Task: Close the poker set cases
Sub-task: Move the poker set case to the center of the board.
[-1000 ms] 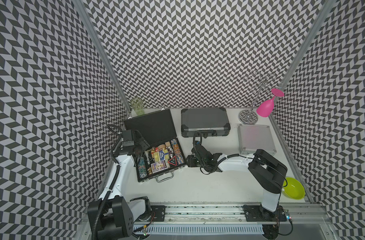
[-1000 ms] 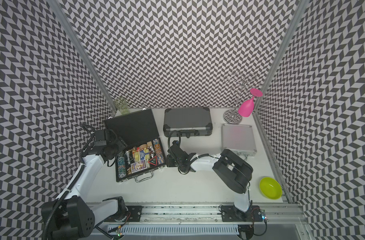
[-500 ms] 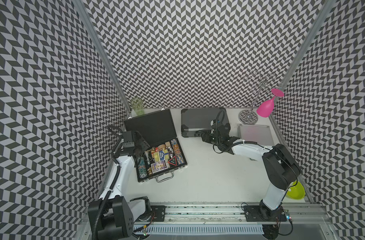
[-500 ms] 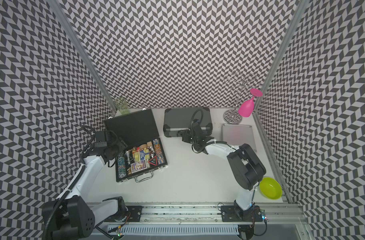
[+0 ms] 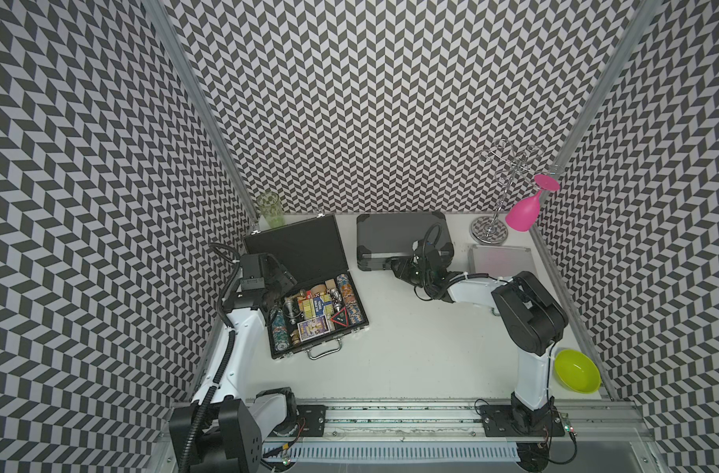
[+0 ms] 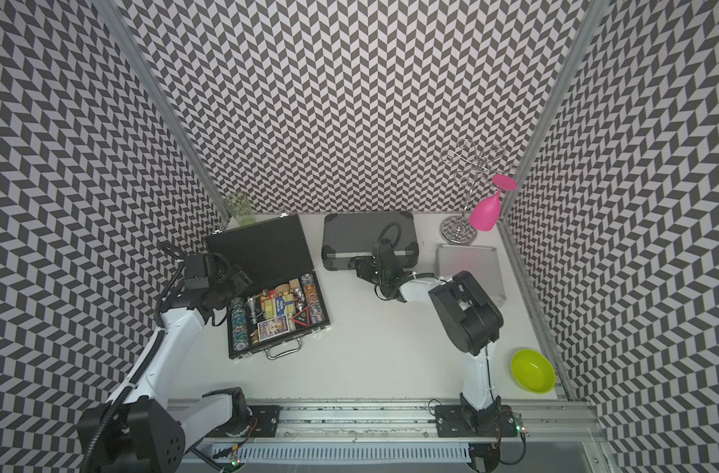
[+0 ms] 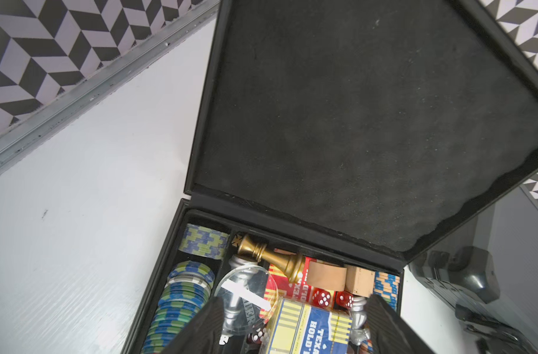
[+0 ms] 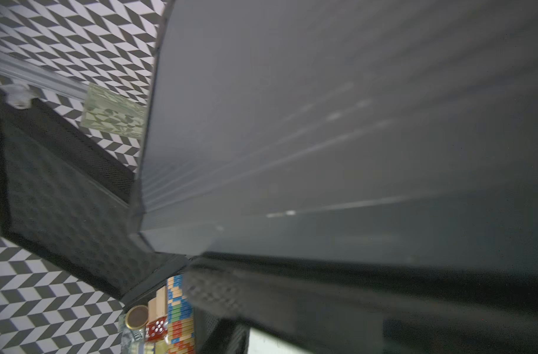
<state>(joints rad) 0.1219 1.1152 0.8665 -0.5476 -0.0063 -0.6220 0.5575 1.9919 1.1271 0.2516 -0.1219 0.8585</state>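
Both top views: black case (image 5: pixel 296 250) lies open at the counter's (image 5: pixel 411 348) left, long axis crosswise and slightly skewed, handle nearside. The left gripper (image 5: pixel 282 283) is over its left end. Grey case (image 5: pixel 394 233) and silver case (image 5: pixel 501 264) are shut, with the right gripper (image 5: pixel 396 268) at the grey case's front edge. Left wrist: gripper spread wide, empty, above a card box (image 7: pixel 307 331) reading "HOLD'". Right wrist: blurred grey lid, gripper state can't be told.

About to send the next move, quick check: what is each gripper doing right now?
Left gripper: open, empty, over the open black case.
Right gripper: at the grey case front edge; cannot tell open or shut.
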